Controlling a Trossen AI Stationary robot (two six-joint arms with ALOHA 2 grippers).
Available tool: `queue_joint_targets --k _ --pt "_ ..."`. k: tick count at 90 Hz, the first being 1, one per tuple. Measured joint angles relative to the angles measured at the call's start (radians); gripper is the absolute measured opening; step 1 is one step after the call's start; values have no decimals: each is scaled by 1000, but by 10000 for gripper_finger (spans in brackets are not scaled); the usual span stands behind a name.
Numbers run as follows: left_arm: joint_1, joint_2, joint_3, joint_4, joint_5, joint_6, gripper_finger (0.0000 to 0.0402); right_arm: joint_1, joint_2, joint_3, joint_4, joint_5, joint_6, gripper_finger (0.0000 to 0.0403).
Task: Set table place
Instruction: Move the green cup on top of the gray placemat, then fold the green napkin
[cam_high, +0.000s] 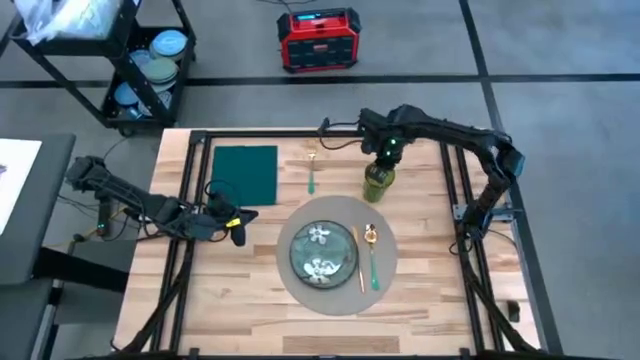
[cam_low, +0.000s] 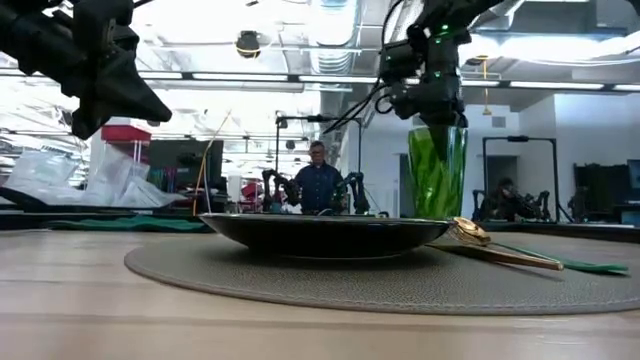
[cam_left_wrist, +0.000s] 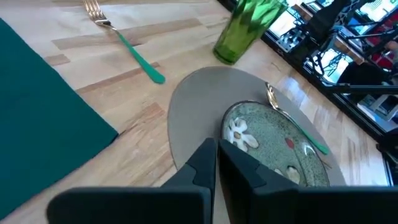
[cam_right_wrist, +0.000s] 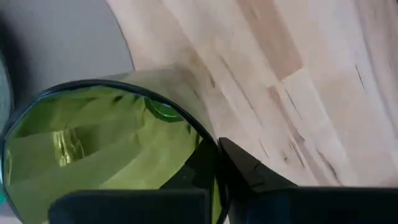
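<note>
A round grey placemat (cam_high: 385, 275) lies on the wooden table (cam_high: 430, 310). On it sit a floral plate (cam_high: 322, 250), a gold knife (cam_high: 360, 268) and a green-handled spoon (cam_high: 372, 255). A dark green napkin (cam_high: 245, 172) and a green-handled fork (cam_high: 311, 172) lie farther back. A tall green glass (cam_high: 378, 183) stands upright at the mat's far edge, with my right gripper (cam_high: 383, 155) shut on its rim from above. The plate hides the glass's base in the low view. My left gripper (cam_high: 235, 225) is shut and holds nothing, left of the mat. My right gripper pinches the green glass's wall at the rim (cam_right_wrist: 208, 134), one finger inside the glass and one finger (cam_right_wrist: 249, 168) outside it. The fingers come from above, pointing down. The glass is upright; I cannot tell whether its base touches the table.
A dark wheeled cart (cam_high: 150, 60) with bowls stands beyond the table's far left corner, and a red box (cam_high: 318, 38) sits on the floor behind. Black rails (cam_high: 450, 190) frame the table. A person (cam_low: 318, 180) shows far off in the room.
</note>
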Motion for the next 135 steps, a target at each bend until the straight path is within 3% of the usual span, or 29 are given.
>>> queue_joint_targets --k 24,54,94,135 --pt "0 0 0 -1 -1 -9 0 -44 -72 -21 43 24 -1 5" --pt "0 0 0 0 -2 -14 0 -45 -71 -21 43 -4 -17 52" --pt "0 0 0 -6 -2 -2 0 -60 -70 -54 52 -40 -14 58" --pt "32 0 0 -2 -18 -71 0 -108 -231 -32 92 -83 17 137"
